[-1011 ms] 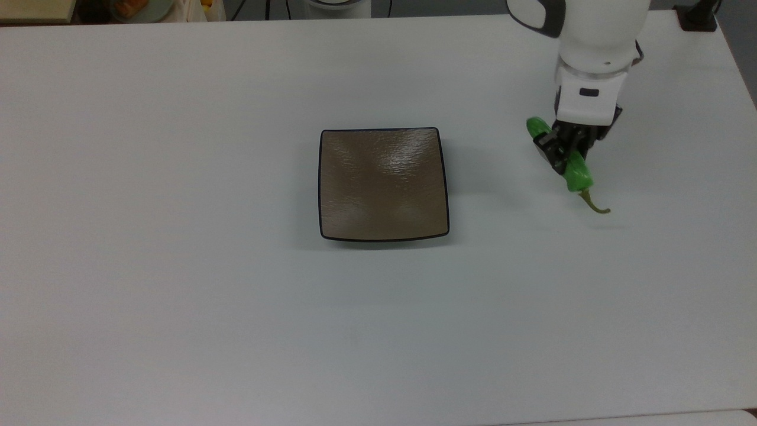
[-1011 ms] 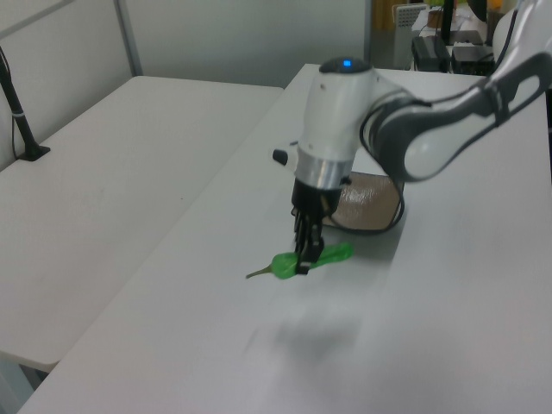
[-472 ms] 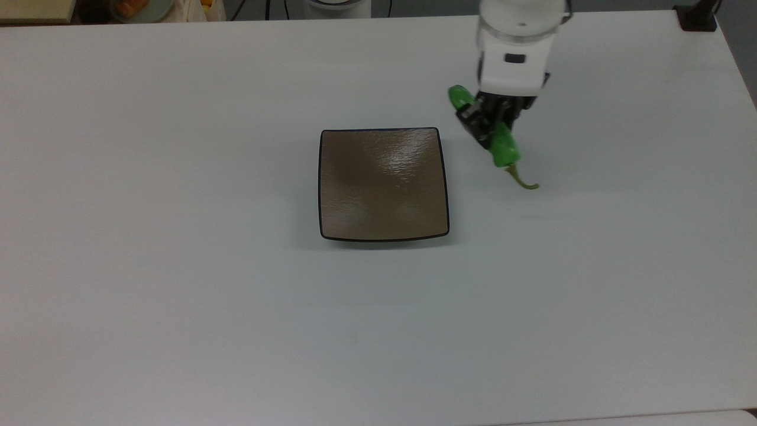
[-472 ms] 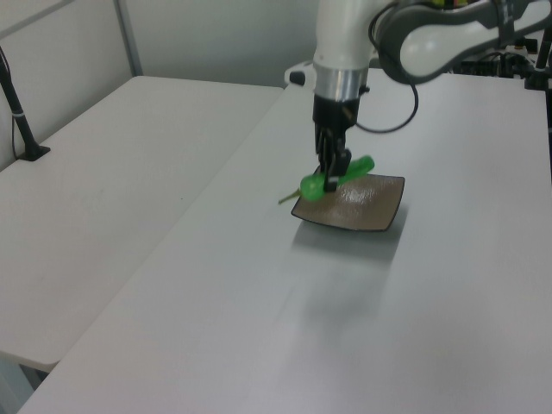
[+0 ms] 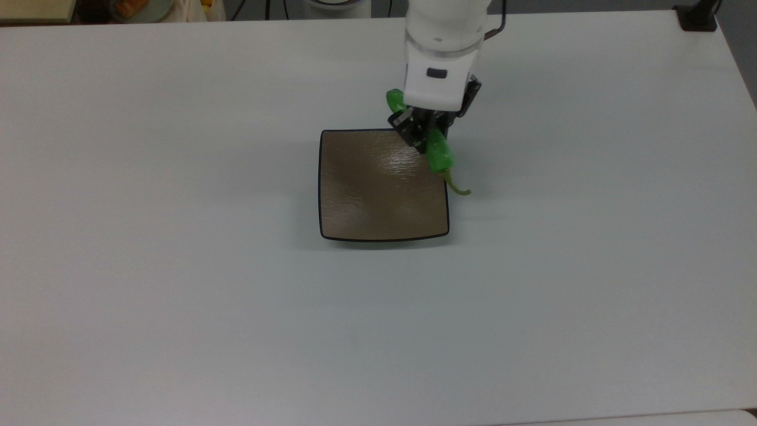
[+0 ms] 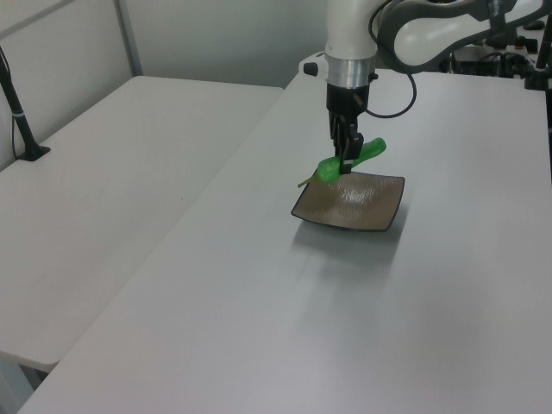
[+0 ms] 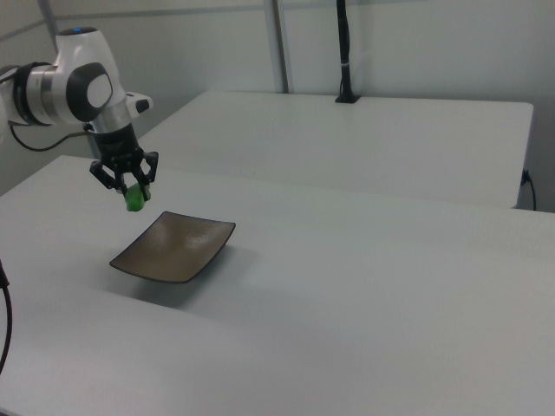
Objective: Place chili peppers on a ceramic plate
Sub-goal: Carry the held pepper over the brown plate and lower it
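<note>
One chili pepper point(image 5: 439, 155), one ceramic plate point(image 5: 366, 195) and one claw point(image 5: 421, 135) share the white surface point(image 5: 177, 296). The pepper is bright green, glossy and elongated, with a wrinkled skin and a thin, curved olive-brown stem point(image 5: 458, 188) at one end. The claw, black under a white arm point(image 5: 442, 53), is clenched on the pepper's middle and holds it in the air. In the top view the pepper lies slantwise across the plate's upper right corner, its blunt tip toward the top view's upper left and its stem hanging past the plate's right edge. In the left view the pepper point(image 6: 349, 160) hangs above the plate's far left part, clear of it, and the claw point(image 6: 347, 162) points straight down.

The plate is square and shallow, a glossy brown-taupe with a thin dark rim, rounded corners and slightly curved edges; light glints off a faintly rippled glaze. It rests flat on the smooth, matt surface. In the right view the claw point(image 7: 133, 192) and pepper point(image 7: 134, 198) hang above the plate point(image 7: 178, 251), toward the right view's left.
</note>
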You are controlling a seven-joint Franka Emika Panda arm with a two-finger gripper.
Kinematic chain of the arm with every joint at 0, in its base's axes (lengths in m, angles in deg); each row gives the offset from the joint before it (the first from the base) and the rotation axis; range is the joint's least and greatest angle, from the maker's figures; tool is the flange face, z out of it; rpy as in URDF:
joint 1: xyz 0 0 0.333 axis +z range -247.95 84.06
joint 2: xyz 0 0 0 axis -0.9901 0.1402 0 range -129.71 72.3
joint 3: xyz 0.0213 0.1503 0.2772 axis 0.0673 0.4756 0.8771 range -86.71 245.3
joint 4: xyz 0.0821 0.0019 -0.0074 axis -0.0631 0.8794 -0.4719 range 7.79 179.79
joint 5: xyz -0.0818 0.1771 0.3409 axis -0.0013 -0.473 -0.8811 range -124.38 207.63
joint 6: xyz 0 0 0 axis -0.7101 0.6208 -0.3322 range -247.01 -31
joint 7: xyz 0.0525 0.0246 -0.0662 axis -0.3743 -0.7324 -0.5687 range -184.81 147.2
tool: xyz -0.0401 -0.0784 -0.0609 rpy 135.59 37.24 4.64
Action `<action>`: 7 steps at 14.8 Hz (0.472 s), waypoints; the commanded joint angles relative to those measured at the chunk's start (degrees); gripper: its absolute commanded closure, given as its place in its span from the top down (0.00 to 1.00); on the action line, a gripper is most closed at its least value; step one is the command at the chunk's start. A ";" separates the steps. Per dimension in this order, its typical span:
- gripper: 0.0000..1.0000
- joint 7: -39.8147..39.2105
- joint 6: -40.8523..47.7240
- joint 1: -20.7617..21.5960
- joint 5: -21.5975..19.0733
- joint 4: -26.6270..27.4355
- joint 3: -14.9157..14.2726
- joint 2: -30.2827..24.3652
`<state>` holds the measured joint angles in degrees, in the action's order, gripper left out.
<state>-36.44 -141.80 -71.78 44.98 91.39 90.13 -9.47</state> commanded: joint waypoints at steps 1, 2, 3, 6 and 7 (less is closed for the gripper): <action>0.18 -3.19 -0.59 -0.75 -1.42 3.72 -1.79 -2.45; 0.27 -3.37 -0.51 -1.01 -1.42 3.81 -1.79 -2.45; 0.54 -3.37 0.01 -1.02 -1.33 3.90 -1.79 -2.54; 1.00 -2.41 0.28 -1.02 -1.16 3.90 -1.79 -2.45; 1.00 -2.32 0.28 -1.02 -1.16 3.99 -1.79 -2.54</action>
<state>-38.03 -141.80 -73.01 44.98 92.95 88.86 -9.58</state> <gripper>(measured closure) 0.335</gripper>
